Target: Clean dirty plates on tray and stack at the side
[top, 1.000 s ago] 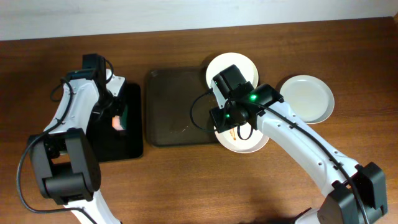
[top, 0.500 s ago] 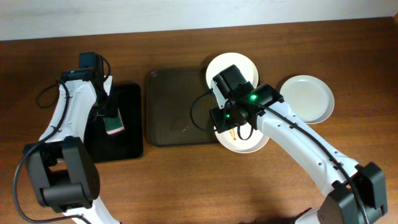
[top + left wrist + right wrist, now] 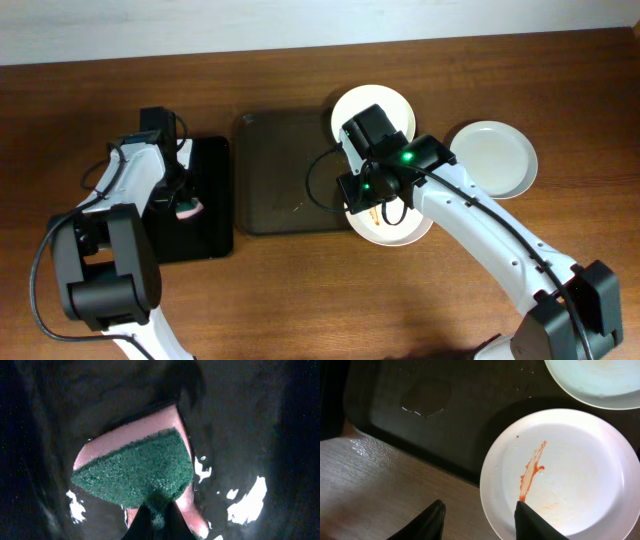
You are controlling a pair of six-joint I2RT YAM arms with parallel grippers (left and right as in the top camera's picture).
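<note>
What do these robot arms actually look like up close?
The left arm and right arm are smooth white tubes joined by chunky black joints, with thin black cables looping alongside. Green lights glow near the right wrist. The left end effector and right end effector have slim black fingers.

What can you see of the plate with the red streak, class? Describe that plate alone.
The plate is round, white, shallow and smooth, perhaps glazed. A thin orange-red streak runs from near its middle towards the rim, with a faint smear beside it. It lies flat, partly on the dark tray and partly out over the wooden table. A second plate lies beyond it, apart. In view, its near rim lines up with the part-open jaws of the right gripper; contact cannot be told.
</note>
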